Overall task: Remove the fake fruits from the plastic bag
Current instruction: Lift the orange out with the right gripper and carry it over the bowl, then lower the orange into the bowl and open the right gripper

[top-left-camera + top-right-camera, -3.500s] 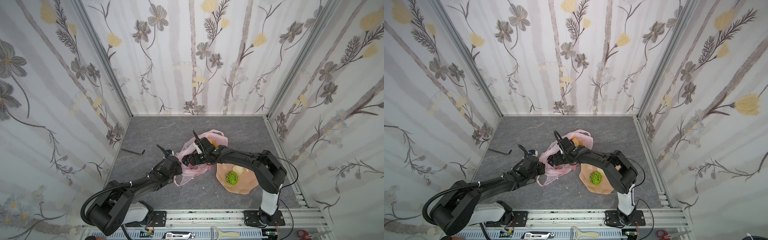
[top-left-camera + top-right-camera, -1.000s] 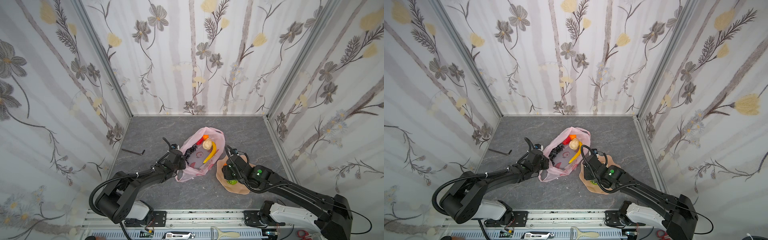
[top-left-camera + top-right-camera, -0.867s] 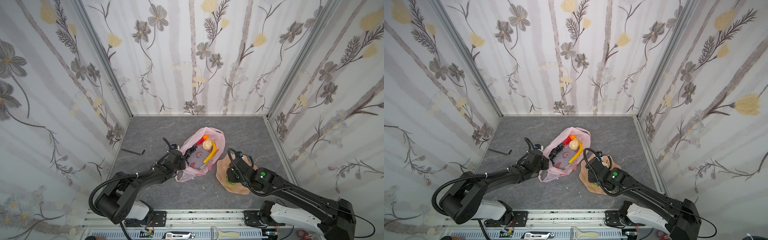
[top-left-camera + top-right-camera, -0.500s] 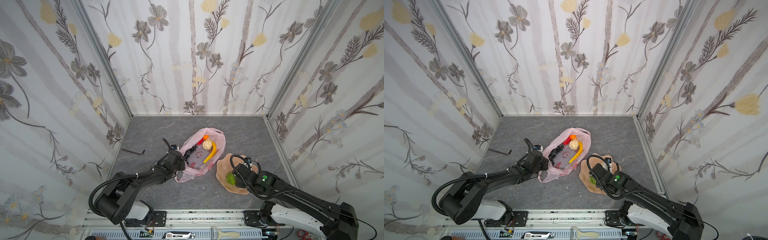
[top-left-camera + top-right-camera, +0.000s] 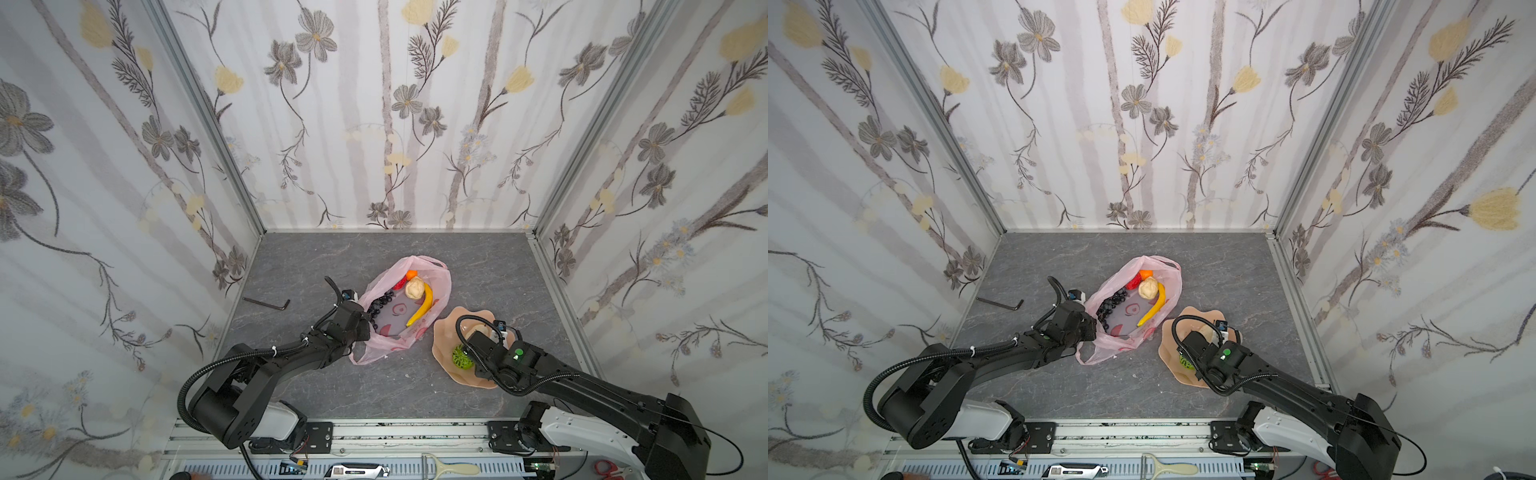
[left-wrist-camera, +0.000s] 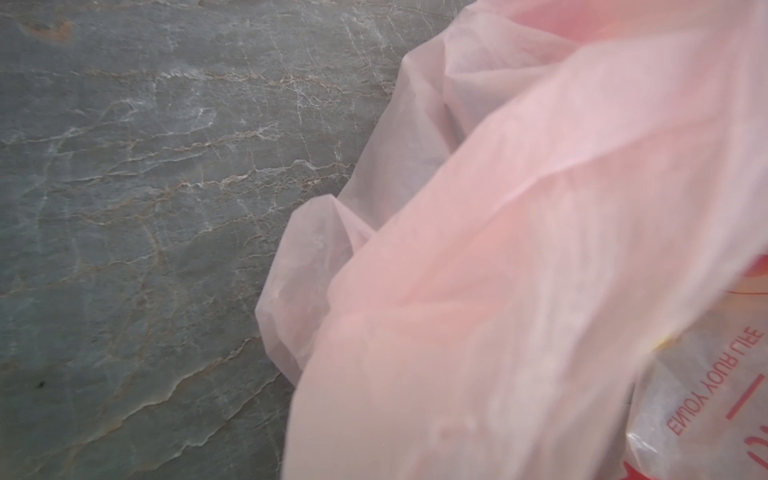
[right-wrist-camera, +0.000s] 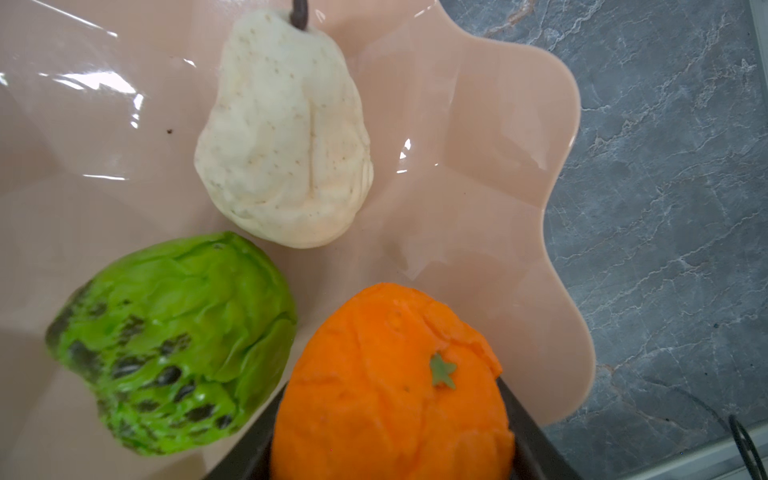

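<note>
The pink plastic bag lies open mid-table. Inside it are a yellow banana, a beige lumpy fruit, dark grapes, a red apple and an orange. My left gripper is shut on the bag's left edge. In the left wrist view the bag film hides the jaws. My right gripper is shut on another orange, just above the peach dish. A green fruit and a beige pear-shaped fruit lie in the dish.
A black hex key lies near the left wall. Flowered walls close in the left, back and right sides. Along the front runs a metal rail carrying a peeler. The right arm covers the dish's near side.
The right gripper has left the bag with an orange and moved right and back to above the dish. The left gripper still holds the bag's edge, and the bag now lies open.
</note>
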Tool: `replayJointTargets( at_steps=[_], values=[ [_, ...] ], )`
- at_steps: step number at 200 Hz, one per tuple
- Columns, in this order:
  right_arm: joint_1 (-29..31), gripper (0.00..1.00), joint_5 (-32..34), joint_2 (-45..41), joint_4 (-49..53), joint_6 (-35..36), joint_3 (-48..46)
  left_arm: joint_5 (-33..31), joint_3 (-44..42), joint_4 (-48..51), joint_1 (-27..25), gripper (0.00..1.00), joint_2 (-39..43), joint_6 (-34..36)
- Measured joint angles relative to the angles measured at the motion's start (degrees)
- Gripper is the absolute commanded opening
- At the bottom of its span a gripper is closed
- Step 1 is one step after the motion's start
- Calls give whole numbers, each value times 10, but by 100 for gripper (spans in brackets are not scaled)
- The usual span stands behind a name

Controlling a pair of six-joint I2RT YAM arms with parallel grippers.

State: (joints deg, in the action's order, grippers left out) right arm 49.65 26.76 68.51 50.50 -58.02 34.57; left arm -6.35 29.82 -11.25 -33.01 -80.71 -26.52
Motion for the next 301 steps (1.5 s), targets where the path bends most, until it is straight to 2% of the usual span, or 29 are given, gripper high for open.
replayJointTargets(
  at_steps=[89,182,242,301],
  values=[
    [8,66,22,79,-24,-3,2,-8,0,-1,0,24,-3,7],
    [24,77,21,136,-64,28,26,-10,1,-1,0,25,-10,10],
    [30,70,0,120,-74,41,26,-12,1,-1,0,25,-14,10],
    [31,80,-20,94,-71,42,27,-12,1,-1,0,25,-14,10]
  ],
)
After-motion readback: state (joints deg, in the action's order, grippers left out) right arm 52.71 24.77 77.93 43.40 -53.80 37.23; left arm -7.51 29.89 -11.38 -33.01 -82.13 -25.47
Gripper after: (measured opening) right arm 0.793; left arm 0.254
